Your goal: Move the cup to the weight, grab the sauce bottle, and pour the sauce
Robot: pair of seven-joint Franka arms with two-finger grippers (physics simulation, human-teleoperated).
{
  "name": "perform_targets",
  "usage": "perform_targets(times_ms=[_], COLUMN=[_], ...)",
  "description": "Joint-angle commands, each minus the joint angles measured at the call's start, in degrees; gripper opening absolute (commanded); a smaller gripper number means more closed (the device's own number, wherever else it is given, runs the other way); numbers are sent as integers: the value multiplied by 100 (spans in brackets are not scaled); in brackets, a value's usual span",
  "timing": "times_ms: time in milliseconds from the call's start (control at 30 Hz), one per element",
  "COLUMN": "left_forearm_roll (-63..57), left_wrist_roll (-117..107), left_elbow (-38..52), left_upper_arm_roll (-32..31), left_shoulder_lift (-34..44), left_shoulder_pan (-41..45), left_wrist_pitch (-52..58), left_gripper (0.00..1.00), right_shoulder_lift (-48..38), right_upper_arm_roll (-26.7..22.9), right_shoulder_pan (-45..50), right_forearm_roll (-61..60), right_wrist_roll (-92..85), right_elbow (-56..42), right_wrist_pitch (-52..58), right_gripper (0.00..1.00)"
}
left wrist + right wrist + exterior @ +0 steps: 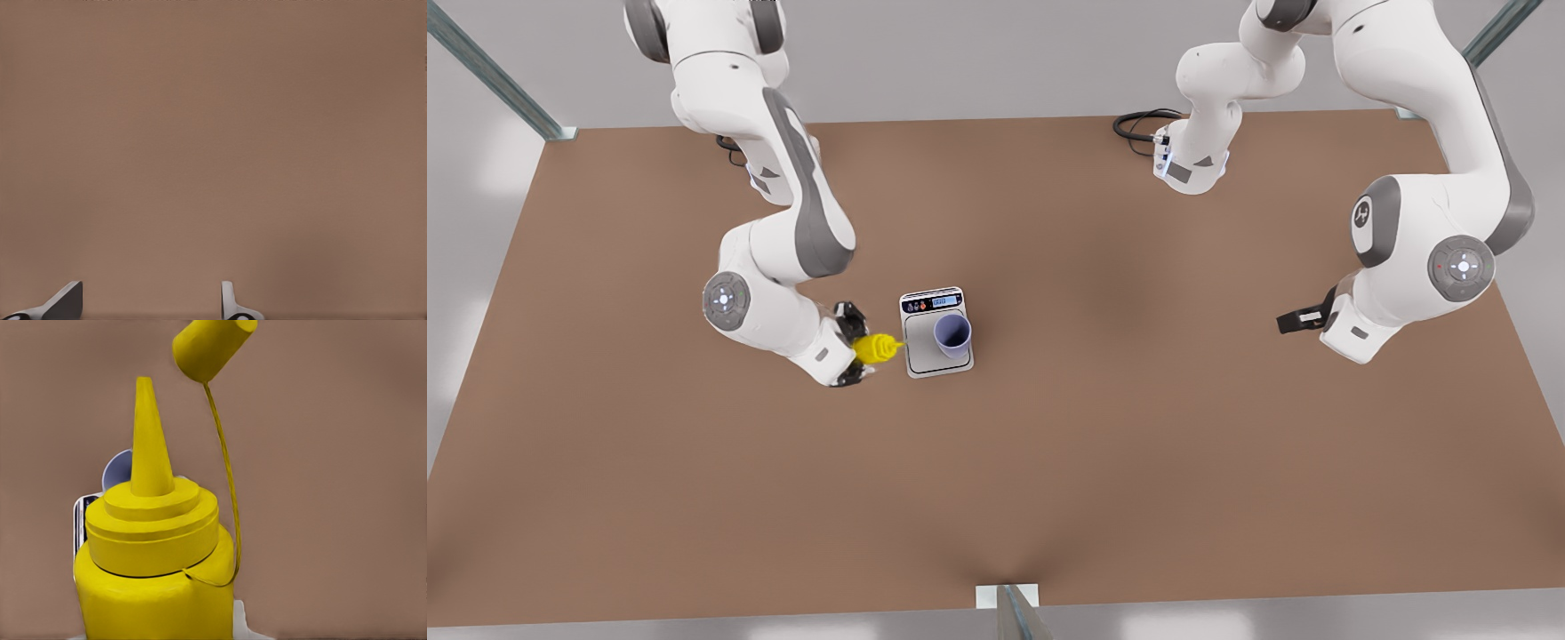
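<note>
The yellow sauce bottle point(874, 348) lies tilted on its side in my right gripper point(854, 348), which is shut on its body at the front view's left. Its nozzle points at the weight point(921, 354), a flat silver scale with a dark display strip. The lavender cup point(952, 335) stands upright on the scale's plate. From the right wrist, the sauce bottle point(157, 547) shows close up with its cap point(210, 347) hanging off a thin tether, the cup point(117, 471) and the weight point(81, 520) behind it. My left gripper point(1295, 320) waits open over bare table at the front view's right, its fingers point(67, 301) apart.
A black cable point(1138, 124) coils at the table's far edge near one arm's base. Metal frame posts stand at the far corners, and a bracket point(1007, 596) sits at the middle of the near edge. Brown tabletop point(1103, 427) stretches wide between the arms.
</note>
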State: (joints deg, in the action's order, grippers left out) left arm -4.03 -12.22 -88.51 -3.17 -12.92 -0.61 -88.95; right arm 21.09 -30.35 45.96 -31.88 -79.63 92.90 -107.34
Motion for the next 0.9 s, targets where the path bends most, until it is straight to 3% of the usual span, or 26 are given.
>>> perform_targets(times_ms=[0, 600, 867], left_forearm_roll=[-1, 7, -1], left_wrist_roll=[0, -35, -35], left_elbow=[0, 0, 0], left_upper_arm_roll=[-8, -8, -8], left_shoulder_lift=[0, 9, 9], left_shoulder_pan=[0, 8, 17], left_wrist_pitch=[9, 193, 202], left_gripper=[100, 100, 100], right_shoulder_lift=[0, -211, 474], right_upper_arm_roll=[2, 11, 196], right_shoulder_pan=[-35, -1775, -2654], right_forearm_roll=[-55, -1795, -2665], right_wrist_roll=[0, -1776, -3331], right_elbow=[-8, 1037, 1002], right_wrist_pitch=[46, 688, 1198], right_gripper=[56, 57, 57])
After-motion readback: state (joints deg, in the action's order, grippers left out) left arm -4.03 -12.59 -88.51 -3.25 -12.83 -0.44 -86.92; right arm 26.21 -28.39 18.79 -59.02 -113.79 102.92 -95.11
